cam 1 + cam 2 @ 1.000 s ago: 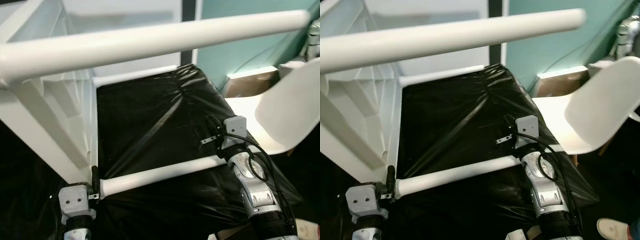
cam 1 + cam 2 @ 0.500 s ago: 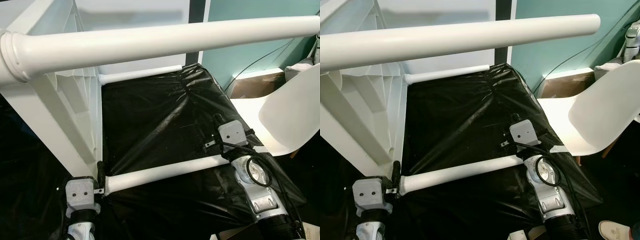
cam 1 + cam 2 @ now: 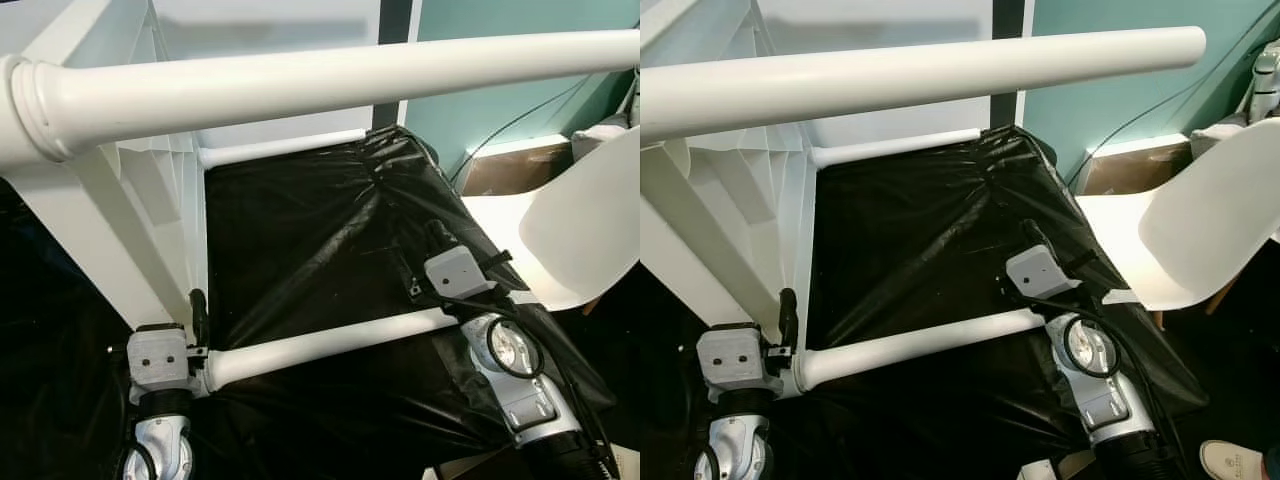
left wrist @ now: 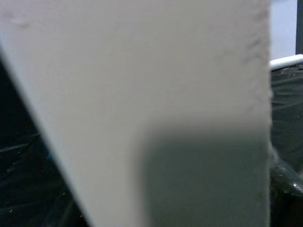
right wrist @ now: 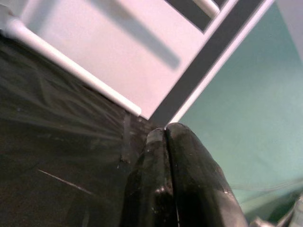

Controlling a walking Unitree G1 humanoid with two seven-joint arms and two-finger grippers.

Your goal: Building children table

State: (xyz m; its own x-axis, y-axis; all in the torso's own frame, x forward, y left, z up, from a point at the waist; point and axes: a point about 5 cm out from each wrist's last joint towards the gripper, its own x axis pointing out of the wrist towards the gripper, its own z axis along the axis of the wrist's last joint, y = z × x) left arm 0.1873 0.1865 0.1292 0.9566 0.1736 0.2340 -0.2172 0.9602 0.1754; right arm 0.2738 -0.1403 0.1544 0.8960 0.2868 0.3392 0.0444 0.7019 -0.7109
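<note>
Right tool point(image 5: 165, 156) closed, empty, over black sheeting point(image 3: 300, 250) by teal wall point(image 3: 500, 100)

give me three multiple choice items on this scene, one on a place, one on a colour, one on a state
1. Where is the white moulded plastic chair?
A. on the robot's right
B. on its left
C. under the sheet

2. What colour is the crinkled plastic sheet between the white tubular table legs?
A. white
B. teal
C. black

3. How are the right gripper fingers?
A. wide apart
B. pressed together
C. round a cup

A: the chair stands at the right edge in the eye views.
C: the sheet is glossy black.
B: the right wrist view shows both black fingers touching.
</note>
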